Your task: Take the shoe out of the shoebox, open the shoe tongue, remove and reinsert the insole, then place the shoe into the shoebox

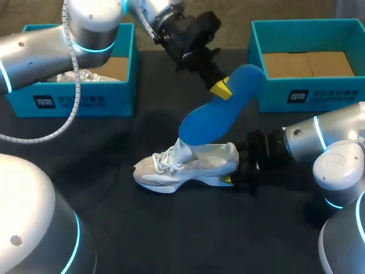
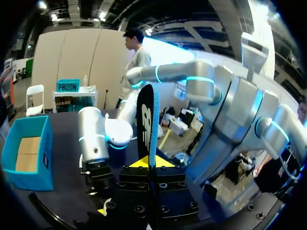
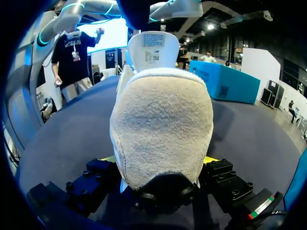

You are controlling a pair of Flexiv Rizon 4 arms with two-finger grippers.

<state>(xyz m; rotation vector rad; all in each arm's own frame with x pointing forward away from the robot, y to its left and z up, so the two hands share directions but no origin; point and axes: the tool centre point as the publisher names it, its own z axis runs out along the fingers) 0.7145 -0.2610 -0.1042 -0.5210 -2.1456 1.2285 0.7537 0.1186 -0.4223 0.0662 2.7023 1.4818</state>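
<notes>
At frame centre, the left gripper (image 1: 221, 88) is pinching the probably light, bendy blue insole (image 1: 217, 117) by its heel end. Its toe is sitting in the white sneaker (image 1: 188, 165), whose padded heel the right gripper (image 1: 231, 177) is clamping.

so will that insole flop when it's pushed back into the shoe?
Probably bends a little: the insole looks thin edge-on in the left wrist view. It holds its shape pinched near the heel end by the left gripper, so it is likely light and semi-stiff. Its toe may buckle against the shoe.
</notes>
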